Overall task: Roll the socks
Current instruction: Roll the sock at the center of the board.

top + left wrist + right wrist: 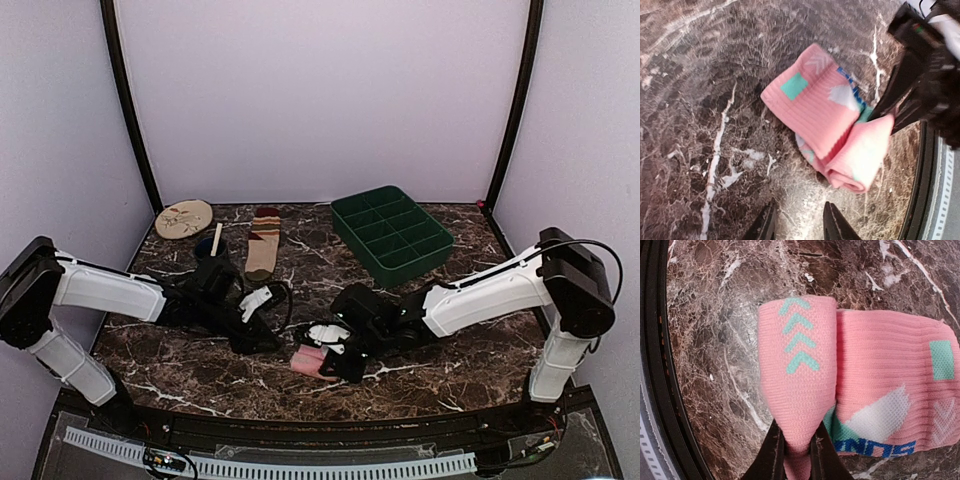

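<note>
The pink sock (312, 360) with teal and white marks lies partly rolled near the table's front edge. My right gripper (795, 452) is shut on the rolled end of the pink sock (800, 385), pinching the fabric between its fingers. In the left wrist view the pink sock (825, 110) lies ahead of my left gripper (799, 222), whose jaws stand apart over bare marble with nothing between them. From above, the left gripper (268, 335) sits just left of the sock. The tan striped sock (263, 245) lies flat further back, untouched.
A green compartment tray (392, 234) stands at the back right. A round beige patterned plate (184, 218) lies at the back left, with a small dark object and a pale stick (216, 240) beside it. The table's front edge runs close to the pink sock.
</note>
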`<state>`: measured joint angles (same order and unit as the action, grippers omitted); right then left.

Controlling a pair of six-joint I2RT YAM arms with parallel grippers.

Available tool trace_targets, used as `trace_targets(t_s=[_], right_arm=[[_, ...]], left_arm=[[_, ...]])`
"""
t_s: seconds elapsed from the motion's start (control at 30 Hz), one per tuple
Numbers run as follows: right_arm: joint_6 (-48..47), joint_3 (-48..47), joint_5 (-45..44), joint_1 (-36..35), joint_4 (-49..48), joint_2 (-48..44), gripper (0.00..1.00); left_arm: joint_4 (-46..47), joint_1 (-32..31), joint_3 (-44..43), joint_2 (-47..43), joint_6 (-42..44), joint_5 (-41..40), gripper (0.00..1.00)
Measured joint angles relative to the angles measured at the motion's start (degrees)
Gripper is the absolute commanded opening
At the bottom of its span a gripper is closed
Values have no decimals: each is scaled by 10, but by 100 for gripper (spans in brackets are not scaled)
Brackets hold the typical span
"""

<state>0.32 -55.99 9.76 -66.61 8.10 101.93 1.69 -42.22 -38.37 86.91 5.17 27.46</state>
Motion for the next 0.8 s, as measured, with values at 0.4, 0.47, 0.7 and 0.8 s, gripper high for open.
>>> trace_targets(t_s=[0.4, 0.47, 0.7, 0.8], right_arm=[[28, -27, 136, 53, 11, 33, 0], [32, -28, 155, 61, 11, 37, 0], [36, -33, 212, 71, 11, 52, 0], [38, -33, 233, 71, 12, 56, 0]], left_arm=[[51, -76, 42, -76, 38, -12, 38], [44, -96, 40, -74, 54, -17, 38], [38, -124, 35, -60, 97, -34, 41], [35, -126, 21, -41, 114, -45, 41]])
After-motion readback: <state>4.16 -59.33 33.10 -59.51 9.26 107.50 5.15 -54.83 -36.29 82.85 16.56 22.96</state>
